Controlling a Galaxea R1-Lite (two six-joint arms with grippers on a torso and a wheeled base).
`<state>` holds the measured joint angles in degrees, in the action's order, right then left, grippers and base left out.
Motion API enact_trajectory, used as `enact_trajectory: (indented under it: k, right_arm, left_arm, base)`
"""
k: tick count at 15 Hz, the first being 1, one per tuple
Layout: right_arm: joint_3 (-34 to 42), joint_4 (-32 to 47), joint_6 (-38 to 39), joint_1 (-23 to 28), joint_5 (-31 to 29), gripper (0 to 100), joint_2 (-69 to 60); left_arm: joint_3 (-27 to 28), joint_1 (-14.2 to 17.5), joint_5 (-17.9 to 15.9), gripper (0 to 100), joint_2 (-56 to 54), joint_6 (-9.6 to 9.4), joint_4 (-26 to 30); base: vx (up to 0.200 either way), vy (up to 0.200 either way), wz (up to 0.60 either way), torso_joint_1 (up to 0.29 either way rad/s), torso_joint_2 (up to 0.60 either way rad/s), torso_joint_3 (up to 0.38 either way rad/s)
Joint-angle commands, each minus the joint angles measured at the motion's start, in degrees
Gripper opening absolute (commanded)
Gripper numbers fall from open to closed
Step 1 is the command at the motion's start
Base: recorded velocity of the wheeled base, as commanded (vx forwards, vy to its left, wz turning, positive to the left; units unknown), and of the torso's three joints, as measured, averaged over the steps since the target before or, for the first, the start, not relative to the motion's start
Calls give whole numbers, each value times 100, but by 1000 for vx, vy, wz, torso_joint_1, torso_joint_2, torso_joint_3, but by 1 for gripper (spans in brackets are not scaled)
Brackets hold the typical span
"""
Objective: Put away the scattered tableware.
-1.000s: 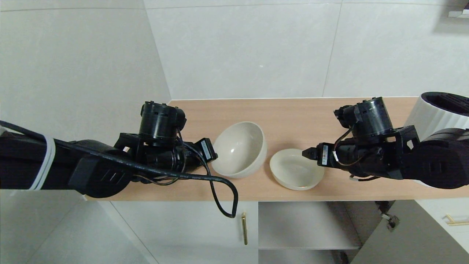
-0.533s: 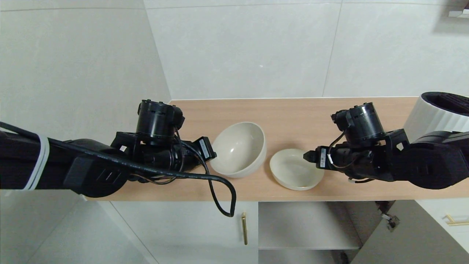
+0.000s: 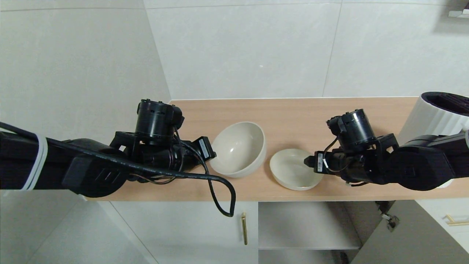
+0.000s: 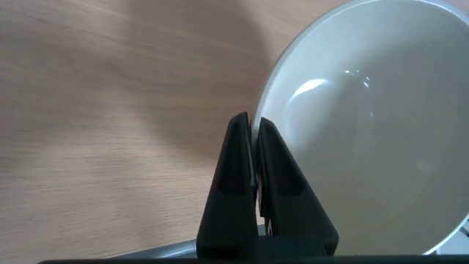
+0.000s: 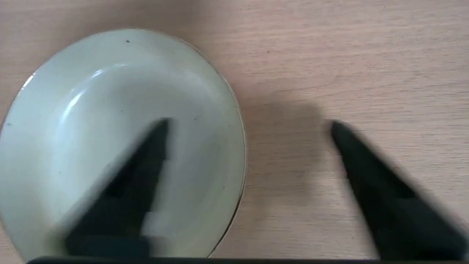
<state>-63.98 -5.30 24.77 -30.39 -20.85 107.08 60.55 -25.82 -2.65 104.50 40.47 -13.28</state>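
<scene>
Pinching the near rim of the bowl (image 3: 240, 148), the left gripper (image 4: 254, 121) has its two fingers pressed almost together, with the thin wall caught between them. The bowl sits on the counter (image 3: 300, 113) towards its left end and looks tipped, its mouth turned partly up and partly to the left. Just beside it, on the right, lies the dish (image 3: 293, 168), flat and near the counter's front edge. The right gripper (image 5: 248, 130) is spread wide across the dish's right rim, one finger over the inside and the other over bare wood, not closed on anything.

Both pieces look like glazed ceramic: stiff, smooth, fairly heavy for their size, and likely to chip or break if knocked or dropped. The glaze probably gives little friction, so a rim pinch on the deep bowl may let it swing or slip. The shallow dish offers only its low rim as a hold, so the fingers should go down well over it before closing. A white canister (image 3: 432, 113) stands at the counter's right end, and an open shelf (image 3: 304, 223) shows below.
</scene>
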Motion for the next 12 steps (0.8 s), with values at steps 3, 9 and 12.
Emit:
enact_trajectory:
  k: [3,9,12]
  right_arm:
    - [-1,3,1,-19,10,0,32]
    - [26,3,1,-19,19,0,-65]
    - [52,469,37,-19,107,0,-557]
  left_arm:
    - [1,-2,1,0,-114,-4,0]
    - [-43,-2,1,0,-219,4,18]
    - [-509,24,-8,0,-711,-4,9]
  base:
    - [0,0,0,0,0,0]
    - [0,0,0,0,0,0]
    - [0,0,0,0,0,0]
